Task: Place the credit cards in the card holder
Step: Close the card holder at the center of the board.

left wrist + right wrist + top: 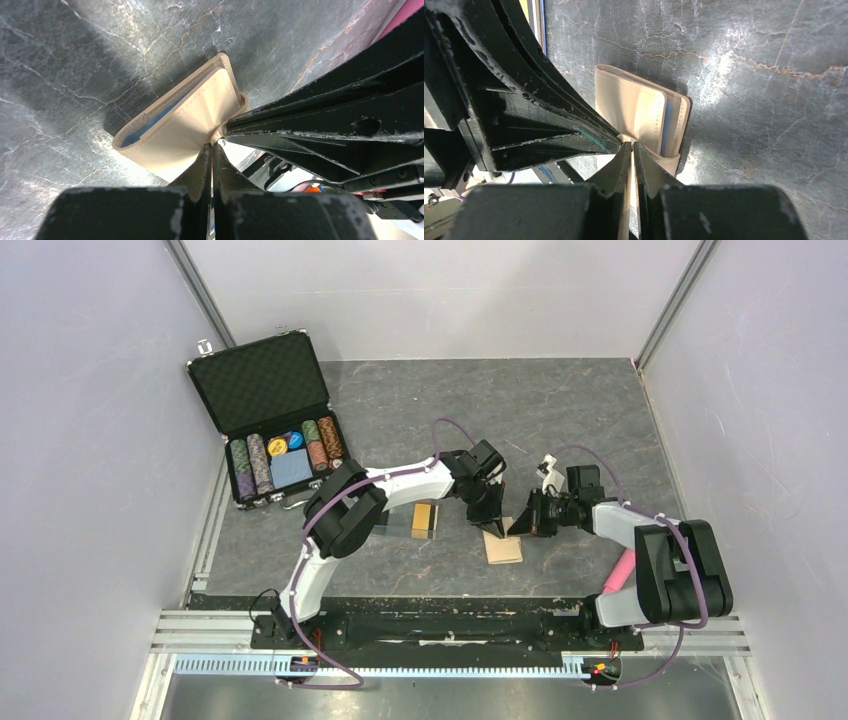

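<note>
1. The left arm reaches from the lower left of the overhead view to the middle of the table (pixel 580 410). Its wrist is bent down, so the left gripper (pixel 492 525) points steeply at the wallet (pixel 505 550).
2. The right arm comes in low from the lower right, with the right gripper (pixel 520 523) tilted diagonally down. The two tips meet over the wallet's upper edge.
3. In its own wrist view the left gripper (pixel 212 147) has its jaws pressed together, tips against the wallet's (pixel 175 130) edge. Whether a layer is caught between them I cannot tell.
4. The right gripper (pixel 630 146) is nearly closed and pinches a thin tan strip of the wallet (pixel 631 102).
5. The wallet sits just below centre in the overhead view. It is tan and folded, with stitched edges and blue lining showing between its layers.
6. A gold card (pixel 424 516) lies flat left of the wallet, apart from it and under the left forearm.
7. The table is dark grey and marbled with pale veins. A black case (pixel 262 380) stands open at the upper left, foam-lined, holding striped poker chips (pixel 285 455).
</note>
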Robot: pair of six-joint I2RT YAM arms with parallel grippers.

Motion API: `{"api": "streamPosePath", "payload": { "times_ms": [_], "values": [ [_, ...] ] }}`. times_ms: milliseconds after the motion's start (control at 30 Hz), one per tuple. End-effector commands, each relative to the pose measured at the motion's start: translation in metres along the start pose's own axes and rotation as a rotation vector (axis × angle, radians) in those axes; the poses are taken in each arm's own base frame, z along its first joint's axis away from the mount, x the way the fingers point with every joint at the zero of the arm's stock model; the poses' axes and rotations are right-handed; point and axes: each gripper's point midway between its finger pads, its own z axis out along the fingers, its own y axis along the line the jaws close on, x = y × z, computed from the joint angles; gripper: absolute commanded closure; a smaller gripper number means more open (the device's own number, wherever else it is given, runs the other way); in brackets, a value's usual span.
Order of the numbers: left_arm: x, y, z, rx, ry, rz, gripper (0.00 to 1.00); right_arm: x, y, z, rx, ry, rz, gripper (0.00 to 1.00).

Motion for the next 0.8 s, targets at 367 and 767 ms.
{"api": "streamPosePath", "payload": {
  "times_ms": [367, 767],
  "values": [
    [-0.001, 0.009, 0.020, -0.098, 0.015, 0.093, 0.98, 0.026, -0.040, -0.004, 0.286, 0.194, -0.084, 1.00],
    [-0.003, 0.011, 0.017, -0.133, 0.011, 0.114, 0.98, 0.002, -0.022, -0.006, 0.269, 0.118, -0.219, 0.98]
  ]
}}
